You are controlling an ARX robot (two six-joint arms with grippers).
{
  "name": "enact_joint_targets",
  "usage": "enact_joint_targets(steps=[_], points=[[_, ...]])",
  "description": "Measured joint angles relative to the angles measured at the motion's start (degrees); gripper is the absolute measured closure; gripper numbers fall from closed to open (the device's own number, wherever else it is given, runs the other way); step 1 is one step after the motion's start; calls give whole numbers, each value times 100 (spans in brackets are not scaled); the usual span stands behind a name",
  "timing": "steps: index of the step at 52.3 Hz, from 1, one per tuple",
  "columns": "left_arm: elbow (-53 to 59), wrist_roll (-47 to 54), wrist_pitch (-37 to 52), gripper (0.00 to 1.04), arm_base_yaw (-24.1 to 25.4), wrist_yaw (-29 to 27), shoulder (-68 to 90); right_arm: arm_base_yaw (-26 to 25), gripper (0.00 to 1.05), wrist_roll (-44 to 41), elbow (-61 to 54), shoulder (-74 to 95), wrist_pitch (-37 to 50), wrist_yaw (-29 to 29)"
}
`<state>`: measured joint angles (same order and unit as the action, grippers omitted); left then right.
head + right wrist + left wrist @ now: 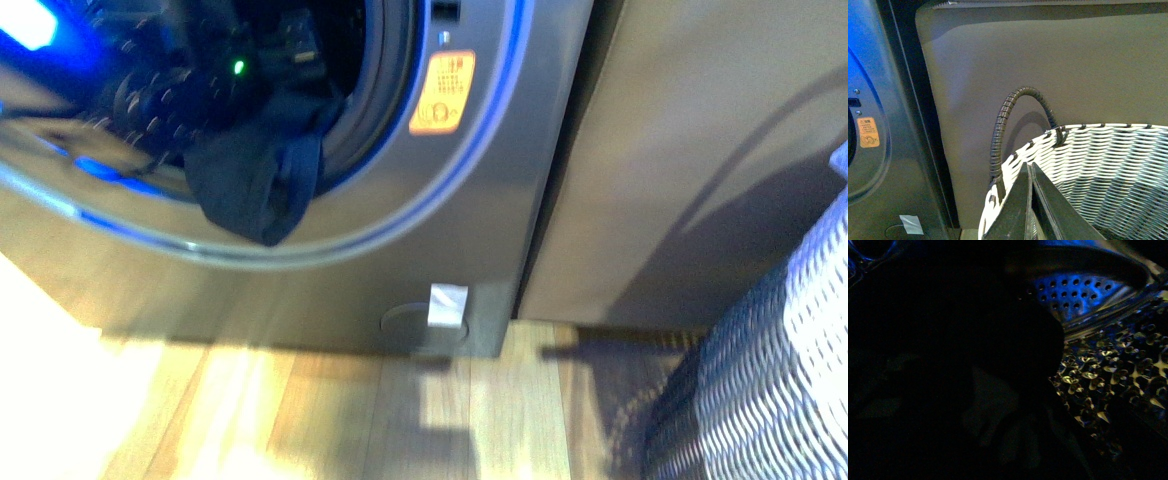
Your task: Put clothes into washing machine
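Observation:
The silver-grey washing machine (480, 200) fills the left of the front view, porthole open. The dark navy clothes (262, 185) hang out over the lower rim of the opening, part inside the drum. My left arm (228, 62) reaches into the drum, a green light on it. The left wrist view is mostly dark: the clothes (1018, 345) are a black mass against the perforated steel drum (1113, 360). The left gripper is shut on the clothes, its jaws lost in the dark. My right gripper (1029, 169) is shut and empty, over the basket's rim.
A white woven basket (780, 370) with a dark wrapped handle (1000, 125) stands on the wooden floor (350, 420) at the right. A beige-grey flat panel (700, 150) stands right of the washer. An orange sticker (442, 92) sits beside the porthole.

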<state>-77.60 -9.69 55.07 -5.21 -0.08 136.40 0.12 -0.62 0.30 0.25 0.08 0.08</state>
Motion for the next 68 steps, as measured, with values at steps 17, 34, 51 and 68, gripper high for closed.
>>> enact_joint_targets(steps=[17,34,51,68], points=[[1123,-50,518,7,-83,118,-697,0,102,0,0,0,0,2],[1862,15,837,7,-9,190,-1167,0,102,0,0,0,0,0],[3106,-11,1279,7,22,461,-2197,0,102,0,0,0,0,0],[3934,-107,1283,7,-101,527,-3077,0,102,0,0,0,0,0]])
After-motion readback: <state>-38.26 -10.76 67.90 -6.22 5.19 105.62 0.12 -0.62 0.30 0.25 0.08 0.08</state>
